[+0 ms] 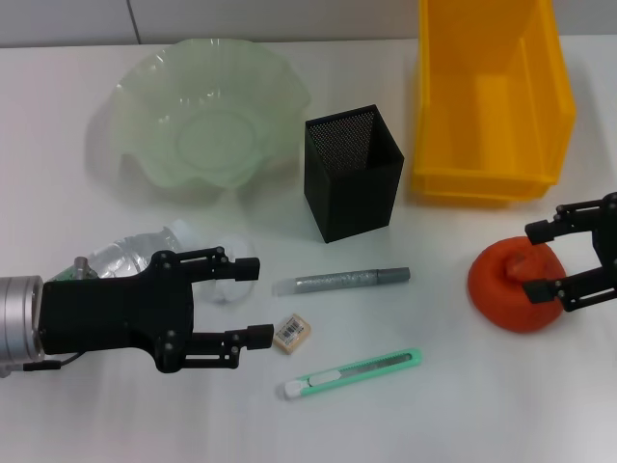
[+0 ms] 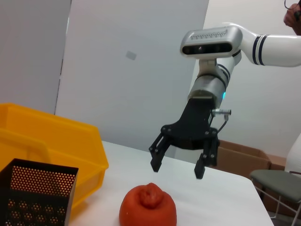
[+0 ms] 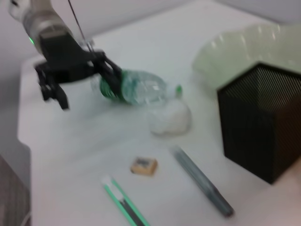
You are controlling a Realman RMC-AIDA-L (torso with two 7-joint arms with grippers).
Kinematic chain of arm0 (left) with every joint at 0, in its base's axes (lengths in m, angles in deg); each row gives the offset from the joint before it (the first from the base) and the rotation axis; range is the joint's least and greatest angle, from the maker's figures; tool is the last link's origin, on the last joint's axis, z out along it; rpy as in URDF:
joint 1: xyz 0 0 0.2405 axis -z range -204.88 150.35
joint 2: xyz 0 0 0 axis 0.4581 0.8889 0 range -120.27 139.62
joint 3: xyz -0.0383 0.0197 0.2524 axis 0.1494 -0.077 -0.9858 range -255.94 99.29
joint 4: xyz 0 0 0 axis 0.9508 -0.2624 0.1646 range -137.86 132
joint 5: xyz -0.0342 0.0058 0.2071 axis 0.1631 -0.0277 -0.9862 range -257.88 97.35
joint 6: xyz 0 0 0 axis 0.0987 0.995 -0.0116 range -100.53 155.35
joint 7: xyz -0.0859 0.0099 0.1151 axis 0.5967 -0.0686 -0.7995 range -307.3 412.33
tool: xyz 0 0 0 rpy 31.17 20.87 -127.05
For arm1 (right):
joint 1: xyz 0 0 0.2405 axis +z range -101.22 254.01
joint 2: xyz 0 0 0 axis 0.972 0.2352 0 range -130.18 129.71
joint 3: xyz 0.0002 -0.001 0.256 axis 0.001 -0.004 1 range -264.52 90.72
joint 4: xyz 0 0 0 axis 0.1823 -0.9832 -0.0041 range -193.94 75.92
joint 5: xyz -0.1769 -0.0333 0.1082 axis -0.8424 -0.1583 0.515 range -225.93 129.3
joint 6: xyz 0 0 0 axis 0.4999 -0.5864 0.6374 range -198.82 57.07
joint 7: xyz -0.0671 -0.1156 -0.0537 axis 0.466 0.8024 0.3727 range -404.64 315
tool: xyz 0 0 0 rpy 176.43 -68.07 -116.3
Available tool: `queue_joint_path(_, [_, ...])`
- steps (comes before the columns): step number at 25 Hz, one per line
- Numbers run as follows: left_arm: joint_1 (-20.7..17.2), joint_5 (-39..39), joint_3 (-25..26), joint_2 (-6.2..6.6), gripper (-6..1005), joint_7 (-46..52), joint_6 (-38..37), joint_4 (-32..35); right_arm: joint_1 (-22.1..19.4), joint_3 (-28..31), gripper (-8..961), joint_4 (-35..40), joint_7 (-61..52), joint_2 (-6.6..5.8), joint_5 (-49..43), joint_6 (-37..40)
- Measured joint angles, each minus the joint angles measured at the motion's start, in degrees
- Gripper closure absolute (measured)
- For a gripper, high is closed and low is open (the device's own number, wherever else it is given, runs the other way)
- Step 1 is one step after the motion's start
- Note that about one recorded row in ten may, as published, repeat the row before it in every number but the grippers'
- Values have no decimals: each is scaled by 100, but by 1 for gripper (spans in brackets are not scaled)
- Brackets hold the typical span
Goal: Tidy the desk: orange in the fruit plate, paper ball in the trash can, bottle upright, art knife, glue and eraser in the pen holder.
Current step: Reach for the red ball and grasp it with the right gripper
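Right gripper (image 1: 548, 260) spread wide over orange (image 1: 511, 285) without gripping it, left gripper (image 1: 253, 301) wide open and empty above lying bottle (image 1: 125, 253), eraser (image 1: 291, 332) just beside.

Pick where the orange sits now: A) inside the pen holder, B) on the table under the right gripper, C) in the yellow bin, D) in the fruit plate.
B: the orange rests on the bare table with the open right gripper straddling it from above, apart from the fruit plate.
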Motion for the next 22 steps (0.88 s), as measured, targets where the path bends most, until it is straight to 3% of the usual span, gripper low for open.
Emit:
queue_joint_path(15, [25, 14, 0, -6, 216, 43, 11, 6, 46, -186, 141, -32, -69, 120, -655, -832])
queue_joint_path(22, [38, 14, 0, -16, 216, 45, 9, 6, 74, -283, 141, -34, -35, 283, -1000, -1112])
